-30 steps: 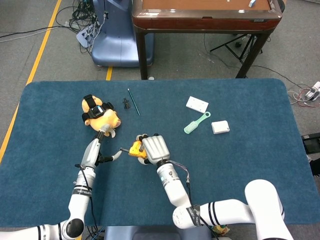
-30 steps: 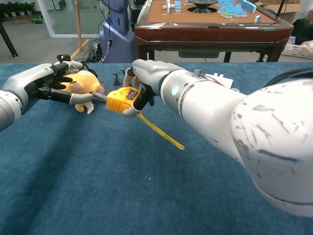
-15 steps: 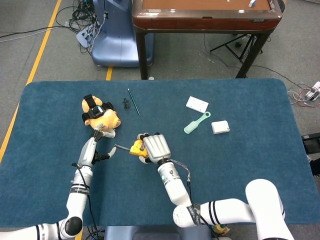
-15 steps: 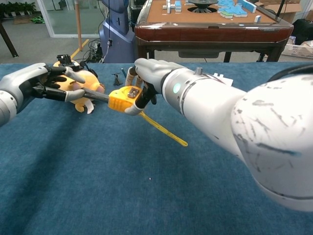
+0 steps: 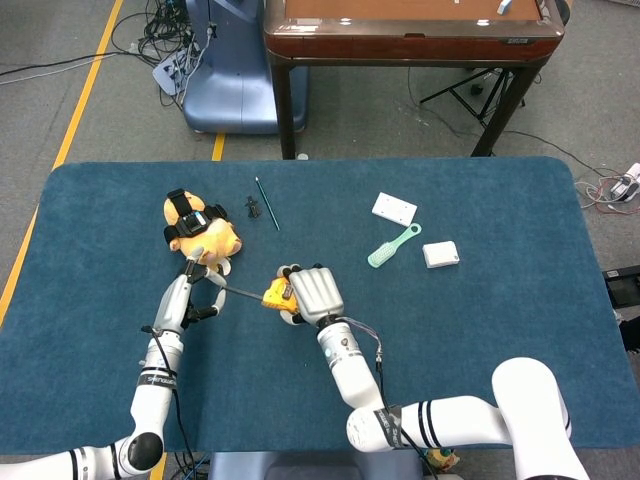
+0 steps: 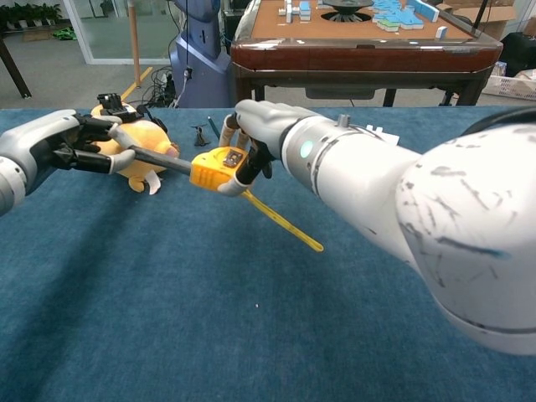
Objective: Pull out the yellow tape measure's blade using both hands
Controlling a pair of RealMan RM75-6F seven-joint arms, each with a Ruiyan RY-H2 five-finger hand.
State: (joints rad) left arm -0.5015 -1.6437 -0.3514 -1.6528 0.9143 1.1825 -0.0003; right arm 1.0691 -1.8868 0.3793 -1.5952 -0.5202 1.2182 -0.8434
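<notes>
**Op A:** Blue cloth covers the bench [image 5: 480, 330] from edge to edge on my head view, with a wooden table [image 5: 410, 35] on the grey floor beyond it. My right hand [image 5: 310, 292] sits near the middle of the cloth, back turned up, fingers wrapped around the yellow tape measure [image 5: 274, 295].

**Op B:** And your left?

**Op A:** My left hand [image 5: 190, 296] lies further left, forearm stretched along the cloth, fingertips pinching the end of the blade [image 5: 240, 291]. A short dark length of blade runs between the two hands.

**Op B:** What can't you make out?

**Op A:** From above, my right hand covers most of the tape measure [image 6: 219, 167], so only a yellow corner peeks out. The pinch itself is too small to read there.

**Op B:** Does the chest view help?

**Op A:** Yes. It shows the case held clear of the cloth, and my left hand [image 6: 79, 144] closed on the blade [image 6: 159, 159] tip, just in front of the orange plush toy [image 6: 142, 142]. It also shows a yellow strip [image 6: 285, 224] slanting down from the case to the cloth, which the head view hides under my right arm. My right forearm fills the right side of that view, so the comb [image 5: 392, 245] shows from the head only, and just part of one white box peeks past the arm.
</notes>
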